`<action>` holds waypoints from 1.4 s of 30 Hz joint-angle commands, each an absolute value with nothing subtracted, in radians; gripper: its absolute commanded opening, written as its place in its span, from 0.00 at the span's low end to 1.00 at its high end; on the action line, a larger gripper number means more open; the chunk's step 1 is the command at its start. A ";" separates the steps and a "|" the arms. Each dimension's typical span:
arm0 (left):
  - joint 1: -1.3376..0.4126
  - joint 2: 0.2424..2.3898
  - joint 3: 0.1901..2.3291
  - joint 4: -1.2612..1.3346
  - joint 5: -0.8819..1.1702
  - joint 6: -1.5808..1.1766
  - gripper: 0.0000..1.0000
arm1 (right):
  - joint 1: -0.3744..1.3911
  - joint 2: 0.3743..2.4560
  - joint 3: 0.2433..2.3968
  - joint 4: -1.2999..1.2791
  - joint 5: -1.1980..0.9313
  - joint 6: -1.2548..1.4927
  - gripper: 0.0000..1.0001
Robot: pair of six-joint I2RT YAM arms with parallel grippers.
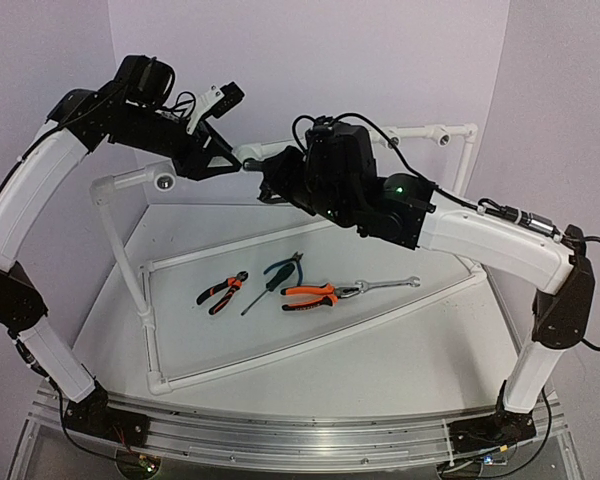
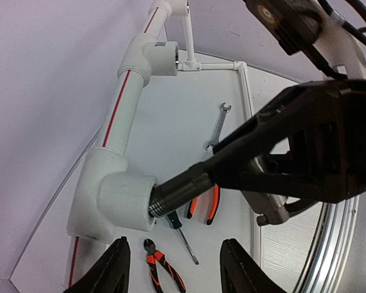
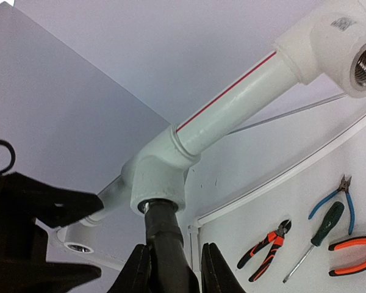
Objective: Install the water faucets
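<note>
Two grippers are mine, and only one is doing any work. My right gripper (image 3: 172, 266) is clamped on the black tap (image 2: 184, 185), fingers pinching its dark barrel from both sides. The tap runs straight out ahead of those fingertips, with its threaded nose in the mouth of the white elbow fitting (image 2: 111, 196). My left gripper (image 2: 174, 264) stands partly open with nothing between its jaws, just off that same fitting and touching neither it nor the tap.

A band of bare thread shows outside the socket, so I judge the tap is started but not seated. The first risk is cross-threading. If my right wrist turns while the barrel sits slightly off the socket's axis, the threads will bind and feel tight long before the tap is home. The second is slip: the barrel is round and smooth, and my fingers could spin around it without turning it. The third is the pipe (image 2: 125, 104) twisting or flexing, since my left gripper is not bracing it. If I let go too early, the tap could sag or drop toward the pliers (image 2: 211, 206) and screwdriver (image 2: 184, 235) on the table below my left jaws
</note>
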State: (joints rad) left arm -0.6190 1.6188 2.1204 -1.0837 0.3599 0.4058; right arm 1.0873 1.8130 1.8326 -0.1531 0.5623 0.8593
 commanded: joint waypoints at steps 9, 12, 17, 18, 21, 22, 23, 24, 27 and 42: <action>-0.618 1.534 2.015 -1.051 0.309 0.543 0.52 | 1.042 1.808 1.863 -0.021 0.718 0.870 0.00; -0.617 1.511 1.981 -0.979 0.203 0.624 0.61 | 1.058 1.812 1.852 -0.012 0.732 0.808 0.00; -0.609 1.535 2.023 -0.940 0.071 0.690 0.80 | 1.095 1.824 1.813 0.124 0.753 0.624 0.00; -0.609 1.535 2.020 -0.939 0.063 0.693 0.82 | 1.102 1.828 1.811 0.146 0.755 0.584 0.00; -0.602 1.537 2.003 -0.916 0.017 0.702 0.85 | 1.121 1.839 1.819 0.191 0.771 0.485 0.00; -0.595 1.540 2.001 -0.912 0.010 0.704 0.87 | 1.128 1.843 1.821 0.204 0.778 0.441 0.00; -0.589 1.545 2.003 -0.911 -0.015 0.705 0.88 | 1.133 1.846 1.820 0.218 0.786 0.405 0.00; -0.584 1.554 2.008 -0.916 -0.039 0.703 0.89 | 1.139 1.850 1.819 0.234 0.793 0.366 0.00; -0.566 1.596 2.046 -0.958 -0.060 0.684 0.91 | 1.158 1.866 1.825 0.275 0.827 0.238 0.00; -0.519 1.703 2.086 -1.161 0.126 0.576 0.56 | 1.218 1.952 1.873 0.447 0.921 -0.280 0.00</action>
